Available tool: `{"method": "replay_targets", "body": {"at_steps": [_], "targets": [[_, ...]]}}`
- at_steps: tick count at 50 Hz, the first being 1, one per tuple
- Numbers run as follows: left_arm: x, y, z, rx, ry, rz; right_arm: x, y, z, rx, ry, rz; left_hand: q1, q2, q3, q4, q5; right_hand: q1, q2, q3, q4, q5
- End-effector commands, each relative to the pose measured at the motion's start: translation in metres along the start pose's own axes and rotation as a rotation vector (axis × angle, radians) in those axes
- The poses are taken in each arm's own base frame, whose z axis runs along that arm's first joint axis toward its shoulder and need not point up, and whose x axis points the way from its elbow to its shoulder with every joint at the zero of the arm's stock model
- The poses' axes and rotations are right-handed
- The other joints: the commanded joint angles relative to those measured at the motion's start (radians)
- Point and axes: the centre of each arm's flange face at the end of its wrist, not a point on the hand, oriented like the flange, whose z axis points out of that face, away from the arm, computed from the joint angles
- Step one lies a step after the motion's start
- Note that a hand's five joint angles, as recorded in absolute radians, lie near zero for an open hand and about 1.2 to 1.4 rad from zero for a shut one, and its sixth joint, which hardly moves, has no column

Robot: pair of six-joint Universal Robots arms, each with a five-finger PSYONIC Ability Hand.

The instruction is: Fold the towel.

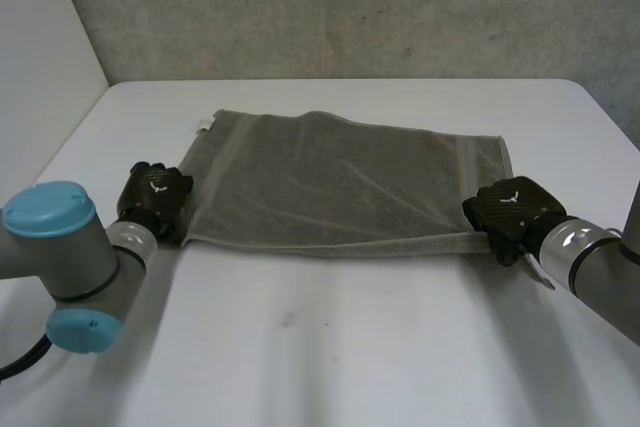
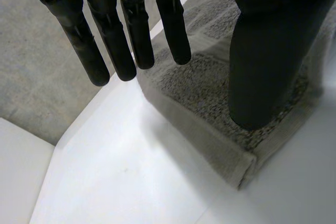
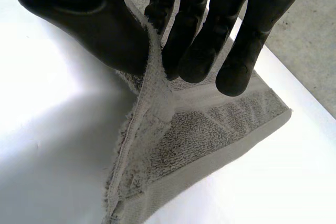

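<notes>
The towel (image 1: 340,182) is grey-brown terry cloth, rough and looped, with a flatter woven band and a stitched hem. The bench (image 1: 330,347) is white, smooth and faintly glossy. The fingers (image 2: 126,40) of the left hand (image 2: 273,51) and right hand (image 3: 89,24) look like matt black plastic with a slight sheen. The wall (image 1: 350,7) behind is rough, grainy grey.

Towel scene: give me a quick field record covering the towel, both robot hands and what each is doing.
towel: grey, spread on the white table
left robot hand: at the near left corner, open; thumb over the cloth, fingers straight, past the edge
right robot hand: at the near right corner, shut on the towel; edge pinched up between thumb and fingers
arms: one at each side of the towel
</notes>
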Motion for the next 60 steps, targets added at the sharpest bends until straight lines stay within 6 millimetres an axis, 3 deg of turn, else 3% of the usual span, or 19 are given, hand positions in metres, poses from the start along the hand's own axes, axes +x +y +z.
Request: {"method": "replay_targets", "body": {"at_steps": [1,3,10,15,19,21,27,36,47,52,60], "targets": [[-0.004,0.003,-0.001,-0.015,-0.004,-0.007,-0.002,0.0,0.0,0.004,-0.001,-0.002,0.156,0.156,0.156,0.157,0.155,0.073,0.055,0.061,0.06,0.041],[-0.003,0.003,-0.003,-0.016,-0.002,-0.008,-0.002,0.001,0.0,0.002,0.0,-0.001,0.276,0.276,0.276,0.277,0.275,0.073,0.055,0.061,0.06,0.041],[-0.004,-0.003,-0.009,-0.012,0.003,-0.015,-0.002,0.001,0.0,0.004,0.0,0.006,0.212,0.212,0.212,0.213,0.211,0.073,0.055,0.061,0.06,0.041],[-0.005,-0.01,-0.023,-0.033,0.031,-0.051,0.001,0.0,0.001,0.008,0.005,0.014,-0.043,-0.044,-0.044,-0.043,-0.045,0.073,0.055,0.061,0.06,0.041],[-0.003,-0.02,-0.034,-0.023,0.113,-0.152,0.0,0.001,0.002,0.006,0.003,0.015,-0.412,-0.412,-0.412,-0.412,-0.413,0.073,0.055,0.061,0.06,0.041],[-0.001,-0.023,-0.036,-0.013,0.142,-0.195,0.0,0.001,0.002,0.005,0.002,0.015,-0.419,-0.419,-0.42,-0.419,-0.42,0.073,0.055,0.061,0.06,0.041],[0.005,-0.026,-0.032,0.017,0.199,-0.296,-0.001,0.002,0.002,0.0,-0.002,0.018,-0.404,-0.405,-0.405,-0.404,-0.406,0.073,0.055,0.061,0.06,0.041],[0.015,-0.013,-0.007,0.019,0.203,-0.29,-0.002,0.003,0.002,-0.002,-0.004,0.018,-0.369,-0.37,-0.37,-0.369,-0.371,0.073,0.055,0.061,0.06,0.041],[0.019,-0.005,0.005,0.013,0.202,-0.291,-0.002,0.004,0.002,-0.002,-0.006,0.019,-0.208,-0.208,-0.208,-0.207,-0.209,0.073,0.055,0.061,0.06,0.041],[0.012,-0.012,0.012,0.053,0.17,-0.285,-0.001,0.003,0.002,-0.001,-0.002,0.019,-0.012,-0.012,-0.012,-0.011,-0.013,0.073,0.055,0.061,0.06,0.041],[-0.005,-0.014,0.017,0.058,0.043,-0.278,0.0,0.002,0.002,0.001,0.002,0.02,0.004,0.003,0.003,0.004,0.002,0.073,0.055,0.061,0.06,0.041]]}}
